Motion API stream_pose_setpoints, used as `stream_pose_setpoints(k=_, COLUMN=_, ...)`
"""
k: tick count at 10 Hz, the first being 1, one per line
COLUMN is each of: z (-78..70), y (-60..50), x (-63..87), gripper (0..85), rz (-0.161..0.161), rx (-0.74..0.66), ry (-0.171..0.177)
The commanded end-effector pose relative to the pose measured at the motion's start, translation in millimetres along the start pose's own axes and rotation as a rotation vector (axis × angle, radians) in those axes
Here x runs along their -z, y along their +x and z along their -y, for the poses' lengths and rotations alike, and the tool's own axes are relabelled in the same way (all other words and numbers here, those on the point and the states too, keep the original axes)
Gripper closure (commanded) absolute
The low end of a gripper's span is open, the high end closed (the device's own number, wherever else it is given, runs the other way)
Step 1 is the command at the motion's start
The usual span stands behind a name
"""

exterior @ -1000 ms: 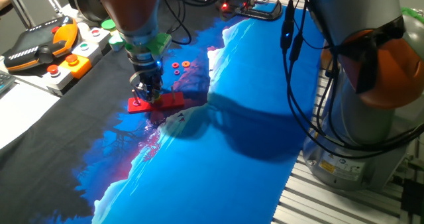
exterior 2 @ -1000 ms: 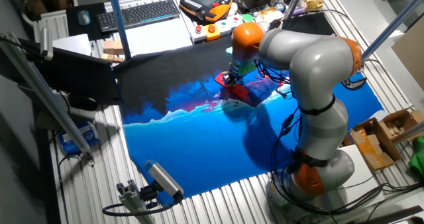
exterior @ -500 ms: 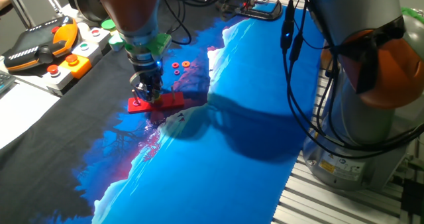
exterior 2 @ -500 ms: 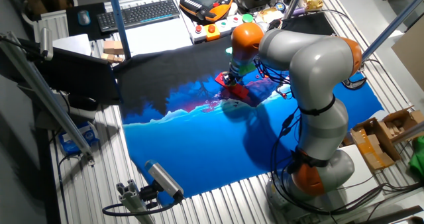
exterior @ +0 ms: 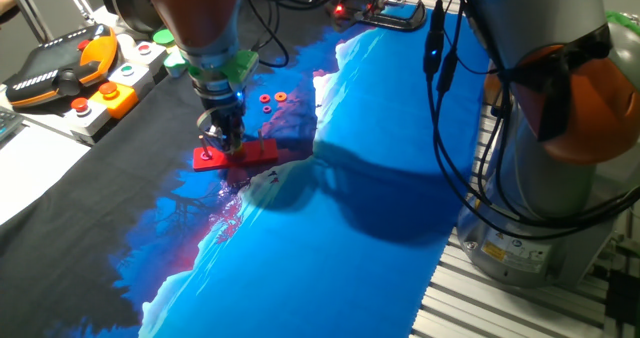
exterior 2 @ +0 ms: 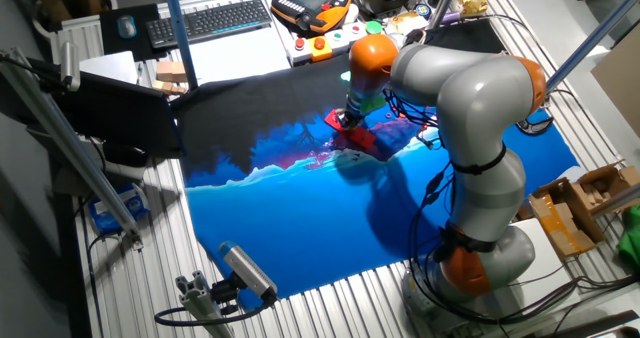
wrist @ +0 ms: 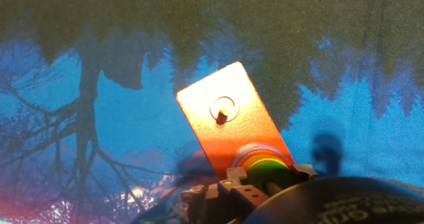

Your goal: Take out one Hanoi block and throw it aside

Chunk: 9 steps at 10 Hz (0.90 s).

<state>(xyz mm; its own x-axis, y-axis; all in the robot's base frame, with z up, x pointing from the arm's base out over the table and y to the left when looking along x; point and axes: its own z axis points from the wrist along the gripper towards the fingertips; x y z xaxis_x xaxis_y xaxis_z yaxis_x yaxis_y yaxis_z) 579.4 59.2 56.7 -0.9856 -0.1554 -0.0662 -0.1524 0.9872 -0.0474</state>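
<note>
I can read no words, brands or numbers anywhere. At the very bottom of the hand view, my own housing [wrist: 358,201] carries raised lettering, but it is too blurred to make out.

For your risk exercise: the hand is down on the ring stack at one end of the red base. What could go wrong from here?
The green ring sits close on the yellow and orange rings, so the hand may lift several. The light red base could tip or slide. A thrown ring might hit the red rings nearby.
</note>
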Motion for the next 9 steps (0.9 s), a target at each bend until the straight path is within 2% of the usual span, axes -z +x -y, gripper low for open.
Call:
stream_pose_setpoints(k=1, z=0.1, y=0.2, x=0.2, gripper=47.0, rz=0.001, rx=0.002, ry=0.003)
stream_pose_setpoints(k=4, z=0.1, y=0.2, x=0.3, gripper=51.3, rz=0.001, rx=0.002, ry=0.003)
stream_pose_setpoints(k=9, z=-0.3, y=0.1, x=2.7, gripper=48.7, rz=0.001, rx=0.002, ry=0.005)
